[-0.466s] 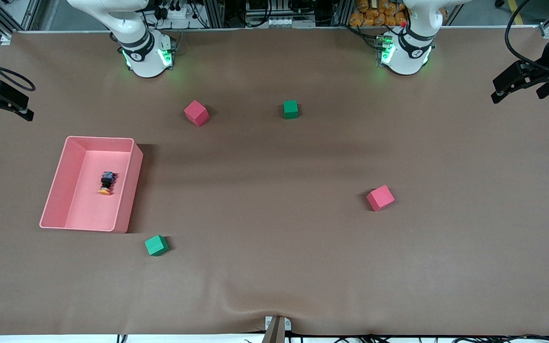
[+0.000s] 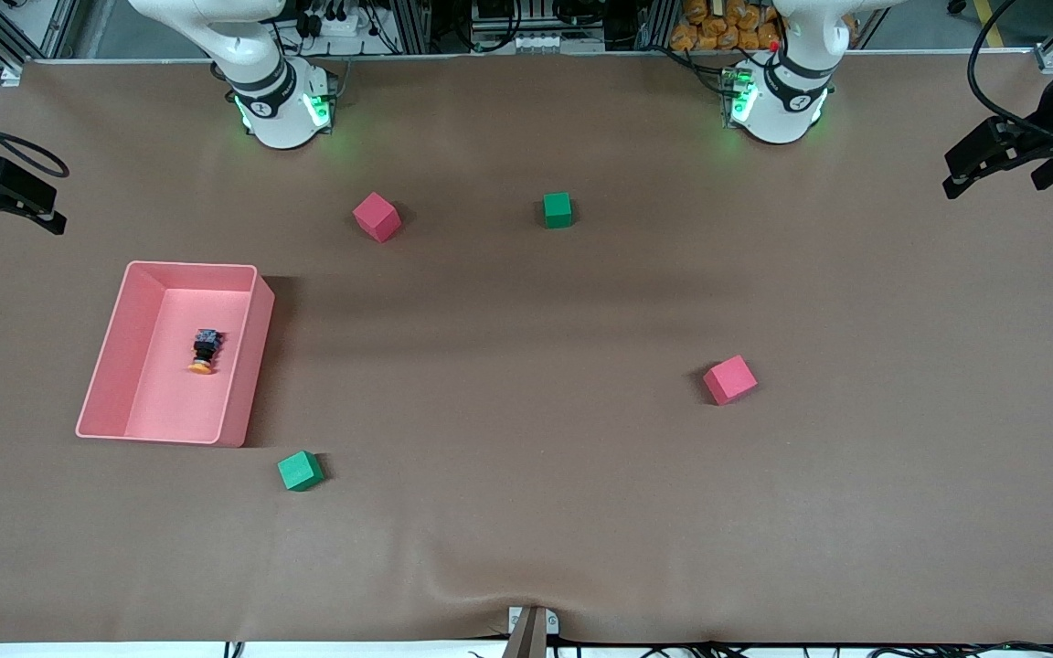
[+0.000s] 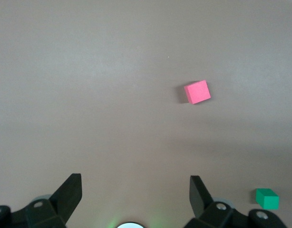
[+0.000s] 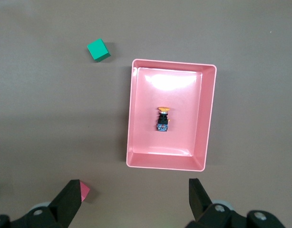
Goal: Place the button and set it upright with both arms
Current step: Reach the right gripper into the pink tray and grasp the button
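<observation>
Both hands are wide open and empty, so the tipped button point(image 2: 204, 351) in the pink tray point(image 2: 111, 356) could slip sideways when pinched.

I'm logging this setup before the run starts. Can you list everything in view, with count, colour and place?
Tiny push-button switch: one, orange cap, black body, lying on its side in the bin.
Shallow rectangular plastic bin: one, pink, toward the right arm's end of the table.
Foam cubes, red: two, one near the right arm's base, one toward the left arm's end.
Foam cubes, green: two, one between the bases, one beside the bin, nearer the camera.
Table cover: one, brown.
Left end effector: black, open, waiting.
Right end effector: black, open, high over the bin.
</observation>
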You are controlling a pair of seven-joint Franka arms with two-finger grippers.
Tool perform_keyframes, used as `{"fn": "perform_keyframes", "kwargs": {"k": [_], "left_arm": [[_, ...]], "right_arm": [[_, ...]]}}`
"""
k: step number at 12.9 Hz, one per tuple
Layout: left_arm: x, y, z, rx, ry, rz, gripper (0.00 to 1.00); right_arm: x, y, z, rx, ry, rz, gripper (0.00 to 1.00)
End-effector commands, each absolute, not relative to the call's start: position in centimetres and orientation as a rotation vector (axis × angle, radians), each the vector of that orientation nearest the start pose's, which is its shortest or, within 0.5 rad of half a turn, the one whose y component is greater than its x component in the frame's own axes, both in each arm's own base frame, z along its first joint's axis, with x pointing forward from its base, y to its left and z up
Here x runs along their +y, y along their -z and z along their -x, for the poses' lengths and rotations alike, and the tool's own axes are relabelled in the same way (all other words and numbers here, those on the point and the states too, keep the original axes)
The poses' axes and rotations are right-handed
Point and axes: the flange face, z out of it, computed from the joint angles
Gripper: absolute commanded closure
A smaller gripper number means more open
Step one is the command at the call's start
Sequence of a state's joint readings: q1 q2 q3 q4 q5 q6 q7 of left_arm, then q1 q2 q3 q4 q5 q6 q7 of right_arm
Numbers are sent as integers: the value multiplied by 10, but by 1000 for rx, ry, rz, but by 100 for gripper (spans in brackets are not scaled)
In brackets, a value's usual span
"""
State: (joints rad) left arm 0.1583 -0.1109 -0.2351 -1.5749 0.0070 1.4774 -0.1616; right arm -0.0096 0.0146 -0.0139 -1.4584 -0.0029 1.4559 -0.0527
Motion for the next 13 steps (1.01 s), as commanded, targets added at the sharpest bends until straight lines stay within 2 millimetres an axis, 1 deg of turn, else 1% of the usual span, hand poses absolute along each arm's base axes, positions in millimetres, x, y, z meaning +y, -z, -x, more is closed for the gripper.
{"fn": "perform_keyframes", "kwargs": {"k": [1,3,4,5,7,8,9,11,13], "left_arm": [[-45,-663,-513,-110,-5,3089,0],[-44,-659,-511,-106,-33,3085,0],[-45,-659,-509,-104,-54,3083,0],[-46,-660,-508,-102,-50,3083,0],[-54,-659,-509,-78,-42,3084,0],[-59,-659,-509,-66,-40,3084,0],[-58,-660,-509,-68,-37,3083,0],[-58,-661,-508,-68,-33,3083,0],[-59,-662,-509,-65,-21,3086,0]], "right_arm": [[-18,-635,-563,-57,-113,3164,0],[-22,-598,-581,-51,-212,3156,0],[-24,-584,-588,-51,-244,3155,0],[-24,-564,-598,-49,-291,3153,0],[-30,-514,-614,-27,-391,3125,0],[-38,-483,-618,-8,-382,3123,0],[-51,-455,-618,17,-343,3125,0],[-75,-408,-616,77,-335,3119,0],[-97,-354,-614,133,-361,3104,0]]}}
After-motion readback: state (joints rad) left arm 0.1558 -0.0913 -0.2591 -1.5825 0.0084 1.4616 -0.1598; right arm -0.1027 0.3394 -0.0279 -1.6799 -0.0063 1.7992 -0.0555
